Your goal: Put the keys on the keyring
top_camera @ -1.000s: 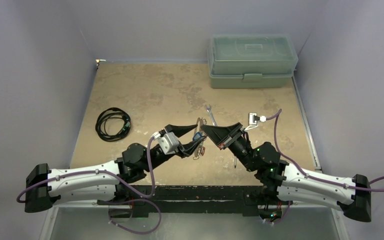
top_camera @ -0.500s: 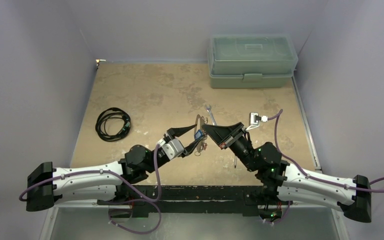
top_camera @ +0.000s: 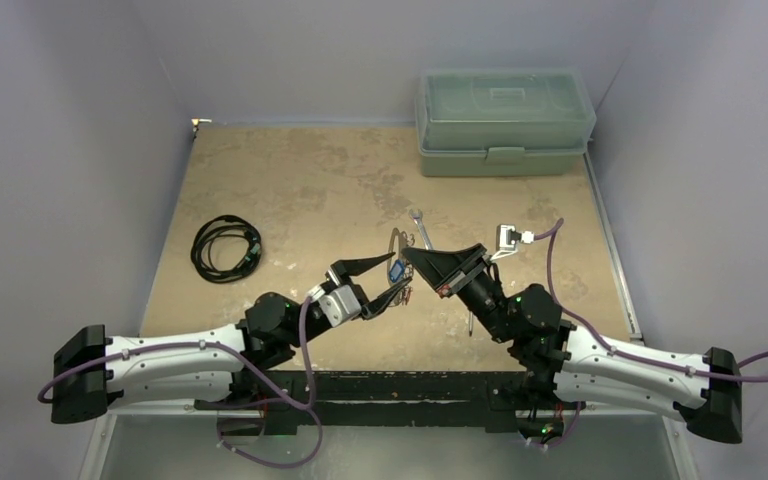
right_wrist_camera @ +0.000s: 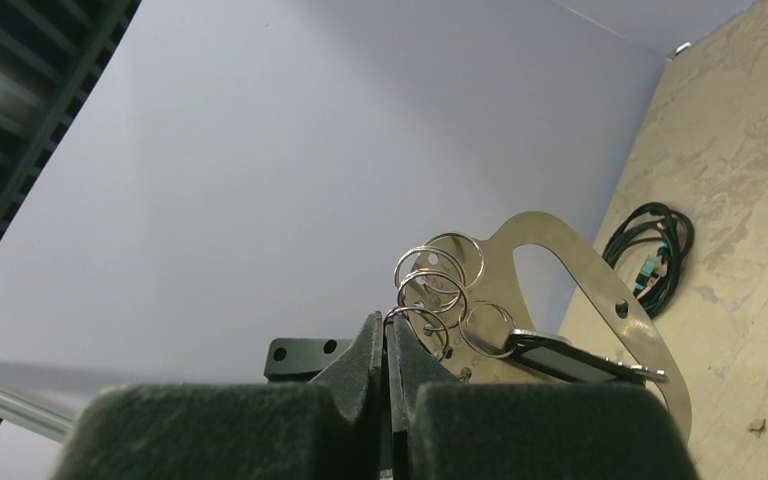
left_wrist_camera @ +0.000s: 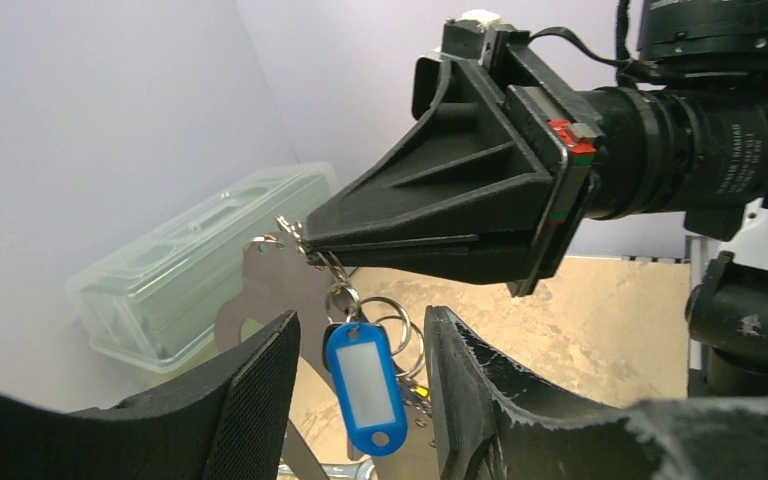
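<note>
Holding the flat grey keyring (right_wrist_camera: 600,290) up above the counter (top_camera: 290,180), the right gripper (right_wrist_camera: 388,335) is pinched shut on its edge where the split rings (right_wrist_camera: 438,275) hang. A blue key tag (left_wrist_camera: 365,385) dangles from those rings, between the fingers (left_wrist_camera: 250,400) of the half-open left gripper (left_wrist_camera: 360,318), touching neither finger, so that gripper holds nothing

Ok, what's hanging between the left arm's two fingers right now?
In the left wrist view, a blue key tag hangs in the gap between the left fingers, below split rings on the keyring that the right fingers pinch shut.
</note>
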Available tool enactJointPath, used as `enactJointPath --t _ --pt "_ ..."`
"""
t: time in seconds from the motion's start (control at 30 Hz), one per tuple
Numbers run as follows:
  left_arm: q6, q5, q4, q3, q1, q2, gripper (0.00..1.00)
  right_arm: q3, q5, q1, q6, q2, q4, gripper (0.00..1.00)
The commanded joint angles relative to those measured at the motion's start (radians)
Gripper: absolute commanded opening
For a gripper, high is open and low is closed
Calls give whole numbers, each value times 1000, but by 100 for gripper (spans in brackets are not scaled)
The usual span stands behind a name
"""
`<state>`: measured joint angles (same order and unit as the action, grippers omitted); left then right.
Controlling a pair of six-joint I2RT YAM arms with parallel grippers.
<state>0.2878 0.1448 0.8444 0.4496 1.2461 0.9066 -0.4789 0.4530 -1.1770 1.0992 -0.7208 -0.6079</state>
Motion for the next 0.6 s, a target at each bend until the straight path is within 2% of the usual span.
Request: enactJointPath --t 0.0,0.33,0.43,0.57 --pt "-29 -80 -35 25 7 -36 49 -29 3 4 -5 -2 -88 0" --pt "-12 -23 10 20 7 -26 43 -15 -27 4 -23 -15 -150 0" --pt "6 2 45 15 7 -19 36 -17 -43 4 -16 -21 -147 0" --pt "25 13 67 16 7 -21 34 -8 -46 4 -2 -23 -143 0"
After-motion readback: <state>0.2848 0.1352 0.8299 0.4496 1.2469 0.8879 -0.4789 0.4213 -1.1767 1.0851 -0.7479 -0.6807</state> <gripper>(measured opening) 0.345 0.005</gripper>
